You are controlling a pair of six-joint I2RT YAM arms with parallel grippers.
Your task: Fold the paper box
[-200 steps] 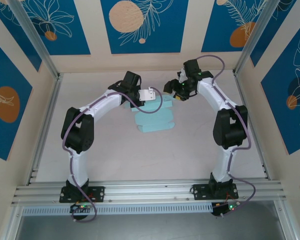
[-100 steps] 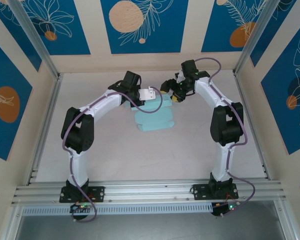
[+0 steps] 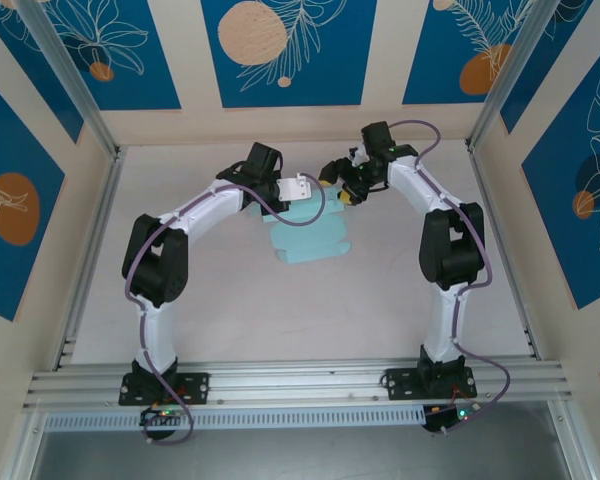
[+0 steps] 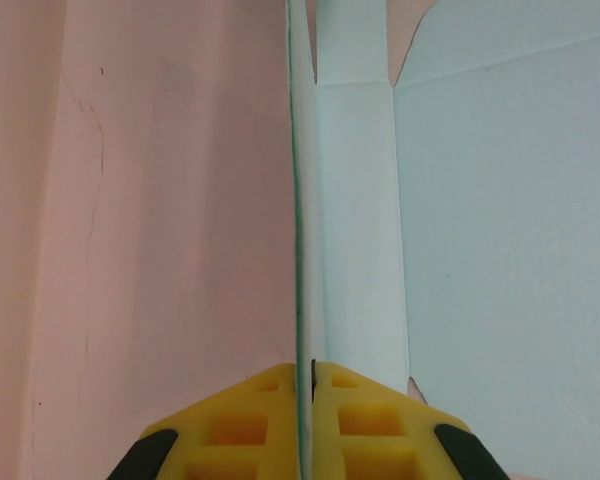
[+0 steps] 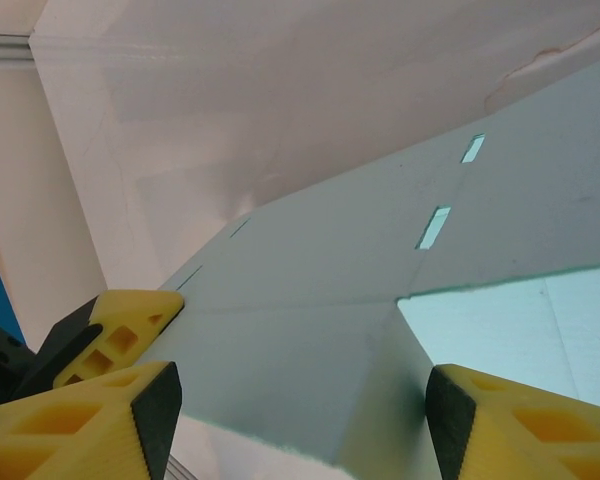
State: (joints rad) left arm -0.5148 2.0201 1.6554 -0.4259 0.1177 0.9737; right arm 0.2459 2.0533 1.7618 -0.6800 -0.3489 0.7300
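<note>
Lying on the bench (image 3: 210, 300) with one edge pinched in the closed left hand (image 4: 302, 378), the paper box (image 3: 308, 238) could be creased off its fold lines if the open right hand (image 5: 295, 395) astride a flap is pushed askew.

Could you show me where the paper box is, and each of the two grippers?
paper box (image 3: 315, 245): top view, on its flat pale-blue panel.
left gripper (image 4: 302, 375): left wrist view, midway between its yellow tips, shut on the box's raised edge.
right gripper (image 5: 300, 400): right wrist view, midway between its spread tips.
</note>
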